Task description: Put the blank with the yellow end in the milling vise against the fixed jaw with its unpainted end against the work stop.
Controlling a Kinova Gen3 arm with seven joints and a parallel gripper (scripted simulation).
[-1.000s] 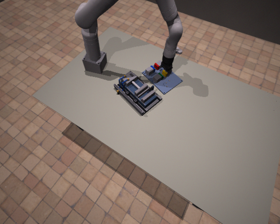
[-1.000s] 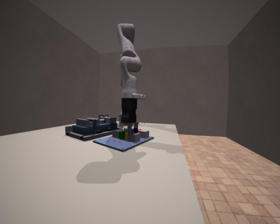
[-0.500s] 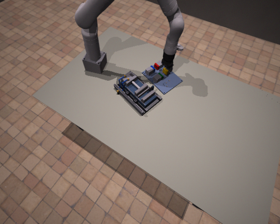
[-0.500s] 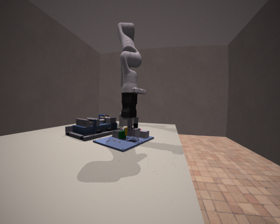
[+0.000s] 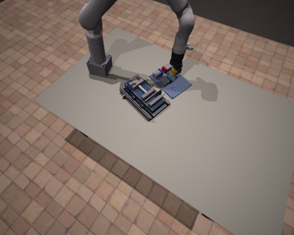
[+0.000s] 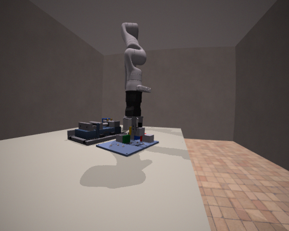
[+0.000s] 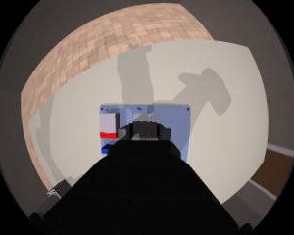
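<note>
My gripper (image 5: pixel 176 67) stands upright over the far side of the blue plate (image 5: pixel 171 85) and is shut on the blank with the yellow end (image 5: pixel 174 72). In the exterior view the gripper (image 6: pixel 134 122) holds the blank (image 6: pixel 130 129) a little above the plate (image 6: pixel 127 146). In the wrist view my own black body hides most of the blank; only a grey part (image 7: pixel 146 129) shows between the fingers. The vise (image 5: pixel 144 97) lies left of the plate, its jaws apart, with blue hoses (image 5: pixel 129 84) at its far end and the hose-free end block (image 5: pixel 156 101) nearest.
Three other blanks lie on the plate: red-ended (image 5: pixel 166 68), blue-ended (image 5: pixel 157 73) and green-ended (image 5: pixel 165 81). The red-ended one also shows in the wrist view (image 7: pixel 108 127). The arm's base (image 5: pixel 99 65) stands behind the vise. Brick floor surrounds the table.
</note>
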